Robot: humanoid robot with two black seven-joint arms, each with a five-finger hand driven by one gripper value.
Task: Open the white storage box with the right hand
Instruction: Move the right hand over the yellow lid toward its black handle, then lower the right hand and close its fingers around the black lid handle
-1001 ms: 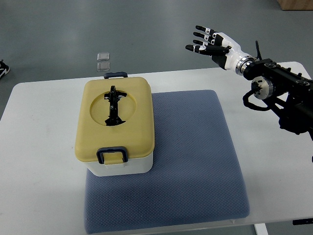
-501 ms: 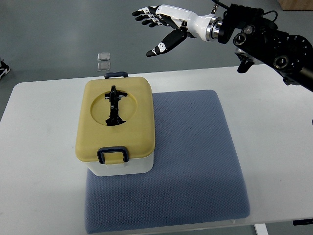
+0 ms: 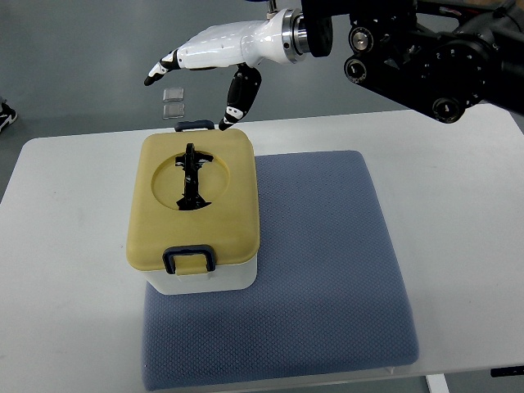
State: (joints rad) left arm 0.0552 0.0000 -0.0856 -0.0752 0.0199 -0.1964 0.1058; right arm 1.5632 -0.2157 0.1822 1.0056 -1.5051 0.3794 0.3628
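White right hand spread open above the box's far edge, gripping nothing.
Just below its thumb sits the white storage box, yellow lid shut, on a blue mat.

White table over grey floor. Blue-grey padded mat lies on table, reaching near edge. Two small clear squares on floor beyond table. Dark shoe tip at left edge.
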